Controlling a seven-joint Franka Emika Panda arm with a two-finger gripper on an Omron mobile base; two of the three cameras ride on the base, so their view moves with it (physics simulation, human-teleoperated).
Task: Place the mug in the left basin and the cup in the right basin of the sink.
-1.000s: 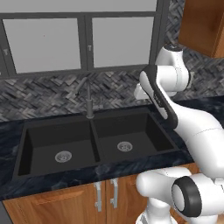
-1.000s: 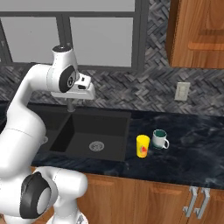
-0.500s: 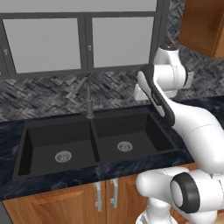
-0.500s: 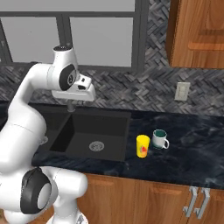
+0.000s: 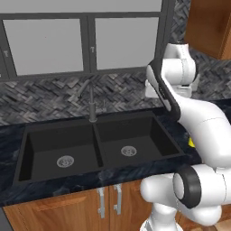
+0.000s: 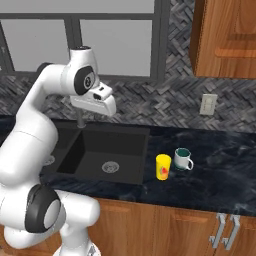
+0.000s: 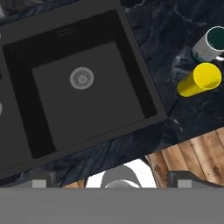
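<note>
**Cup and mug stand on the counter; gripper hangs high and empty**

Your gripper (image 6: 101,106) hangs high above the sink (image 6: 100,131), jaws spread wide, nothing between them. From the hand view you look down into the right basin (image 7: 87,94): its drain sits near centre, and the floor around it is bare black. The left basin (image 5: 63,151) also lies bare around its drain.

The cup (image 7: 199,80) shows at 3 o'clock in the hand view, on the dark marbled counter (image 7: 175,39) beyond the basin's rim. The mug (image 7: 211,44) is just beside it, toward 2 o'clock; in the right base view a narrow gap shows between them. In that view, the mug's handle points away from the cup.

Between the cup and the basin edge runs a strip of bare counter. The faucet (image 5: 91,103) rises behind the centre divider.

The cup carries a red mark on its side; no lettering can be read on it.
</note>
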